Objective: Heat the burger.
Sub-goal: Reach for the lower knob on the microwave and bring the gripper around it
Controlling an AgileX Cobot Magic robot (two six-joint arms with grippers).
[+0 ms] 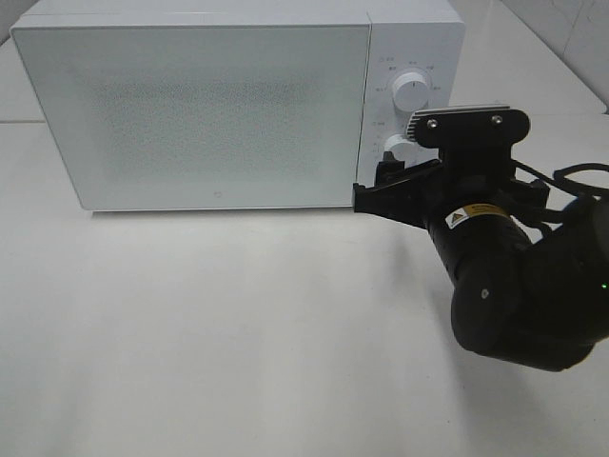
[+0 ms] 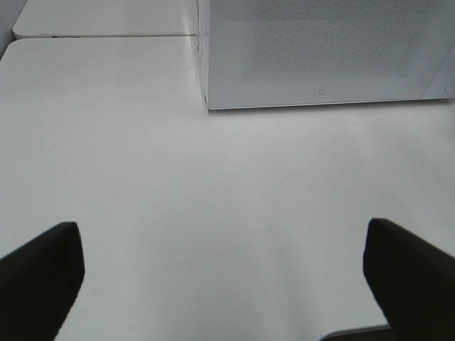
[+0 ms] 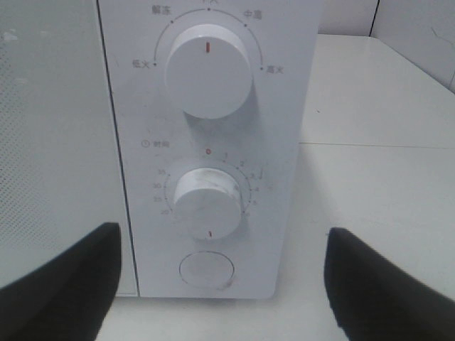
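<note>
Facing the control panel (image 3: 284,142) of the microwave (image 1: 409,38) with the right tool (image 3: 220,233) spread wide and holding nothing, lined up just in front of the lower timer knob (image 3: 207,202). Likely the timer-setting step: advance squarely to bracket the knob's rim evenly, close gently, then twist about the knob's own axis without dragging sideways, keeping clear of the power knob (image 3: 207,69) above and the round button (image 3: 206,270) below. With the left tool (image 2: 222,238) likewise wide and empty over bare tabletop (image 2: 213,177), well apart from the panel. No sign of the burger in any view; perhaps behind the shut door (image 1: 190,114), cannot tell
</note>
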